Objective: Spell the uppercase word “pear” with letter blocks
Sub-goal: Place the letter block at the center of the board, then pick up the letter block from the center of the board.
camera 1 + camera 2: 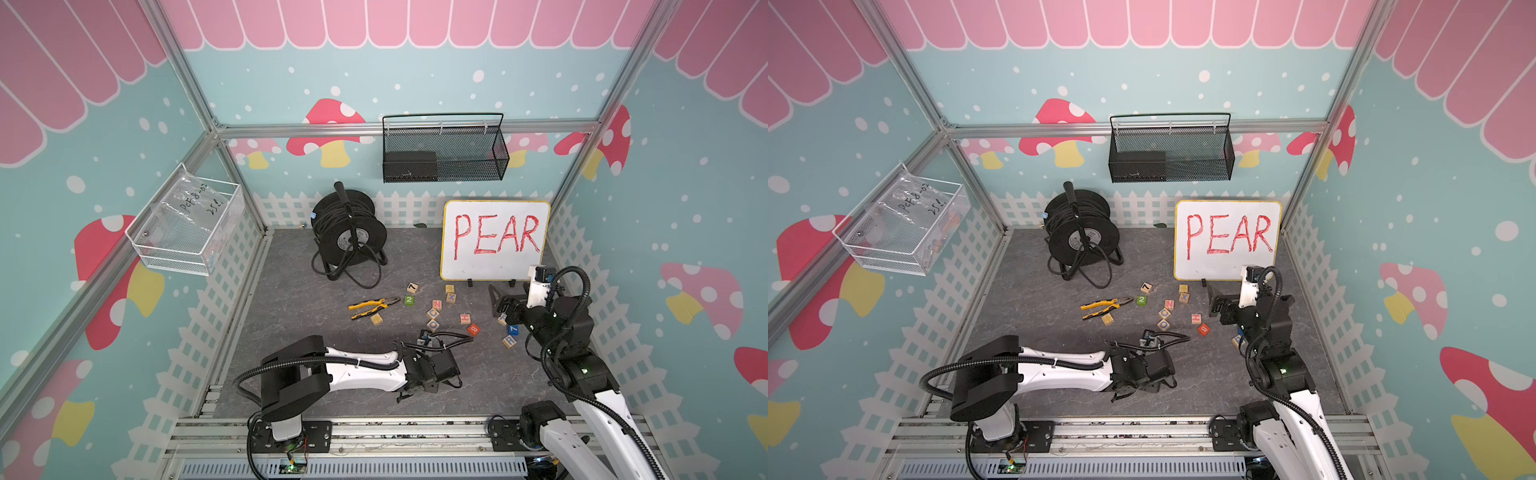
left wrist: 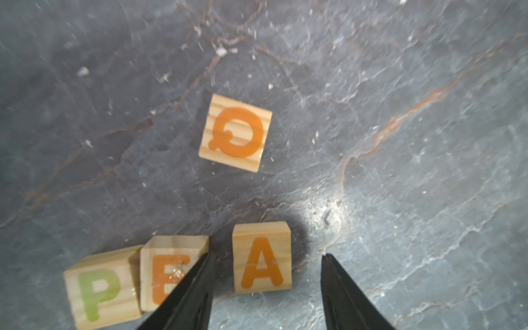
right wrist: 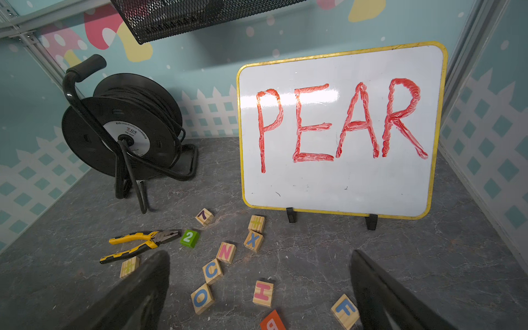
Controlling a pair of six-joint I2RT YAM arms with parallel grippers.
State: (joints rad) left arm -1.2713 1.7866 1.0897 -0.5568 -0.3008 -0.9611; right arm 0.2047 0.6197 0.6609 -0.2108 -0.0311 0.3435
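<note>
Grey marbled table (image 1: pixel 291 316) floors a booth with teal, mushroom-printed walls. A yellow-rimmed whiteboard (image 1: pixel 494 241) with PEAR in red leans at the far right, and a black cable reel (image 1: pixel 348 232) stands to its left. The left arm reaches low across the near middle, and its black fingers (image 2: pixel 194 294) stand apart on either side of the pale wooden cube lettered A in orange (image 2: pixel 261 257), touching neither flank. That cube sits on the table beside the cube lettered E in orange (image 2: pixel 164 274), with a small gap between them. The E cube touches the cube with the green P (image 2: pixel 100 288). A stray wooden cube with an orange Q (image 2: pixel 235 133) lies apart from this row. The right arm's fingers (image 3: pixel 137 291) hang apart and empty near the whiteboard's foot. Three letters look placed, so the A step seems finished. The cube with the blue R (image 1: pixel 509 341) remains, lying at the right close to the right arm. Next, the left fingers should lift clear without nudging E or A. Then the R must be gripped and set upright just right of the A.
</note>
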